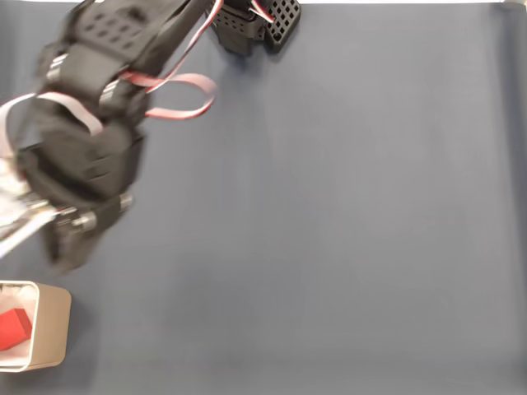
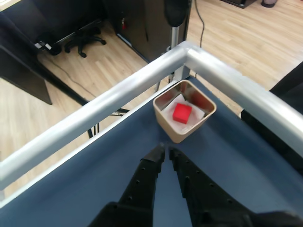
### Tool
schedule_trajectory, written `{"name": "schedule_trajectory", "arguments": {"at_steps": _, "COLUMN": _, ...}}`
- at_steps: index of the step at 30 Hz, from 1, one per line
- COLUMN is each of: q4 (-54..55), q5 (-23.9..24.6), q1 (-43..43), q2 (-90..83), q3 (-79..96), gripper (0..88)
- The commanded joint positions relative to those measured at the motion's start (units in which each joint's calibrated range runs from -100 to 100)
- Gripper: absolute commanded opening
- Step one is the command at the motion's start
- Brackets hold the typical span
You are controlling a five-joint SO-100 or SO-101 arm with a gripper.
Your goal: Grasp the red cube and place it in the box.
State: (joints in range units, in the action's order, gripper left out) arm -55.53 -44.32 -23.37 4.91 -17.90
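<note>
The red cube (image 2: pixel 182 113) lies inside the tan box (image 2: pixel 182 134), on its white floor. The box sits in the corner of the blue table, just inside the metal rails. In the fixed view the box (image 1: pixel 54 327) is at the bottom left edge with the red cube (image 1: pixel 13 328) in it. My gripper (image 2: pixel 166 151) hovers a short way in front of the box, clear of it, black fingers shut with nothing between them. The arm (image 1: pixel 82 156) is motion-blurred at the left of the fixed view, above the box.
A silver metal rail (image 2: pixel 118 99) borders the table on two sides, with wooden floor beyond. The arm's base (image 1: pixel 251 25) stands at the top edge. The blue mat (image 1: pixel 329 230) stretches open to the right.
</note>
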Motion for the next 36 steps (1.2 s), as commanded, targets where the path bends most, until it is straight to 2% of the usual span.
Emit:
{"name": "schedule_trajectory", "arguments": {"at_steps": 1, "q4": 3.6, "q5": -0.1, "q1": 4.7, "q2": -15.5, "q3": 15.8, "gripper": 0.0}}
{"name": "schedule_trajectory", "arguments": {"at_steps": 15, "q4": 7.9, "q5": -2.0, "q1": 18.5, "q2": -49.4, "q3": 57.3, "gripper": 0.0}}
{"name": "schedule_trajectory", "arguments": {"at_steps": 36, "q4": 10.8, "q5": -4.4, "q1": 25.4, "q2": -85.8, "q3": 96.8, "gripper": 0.0}}
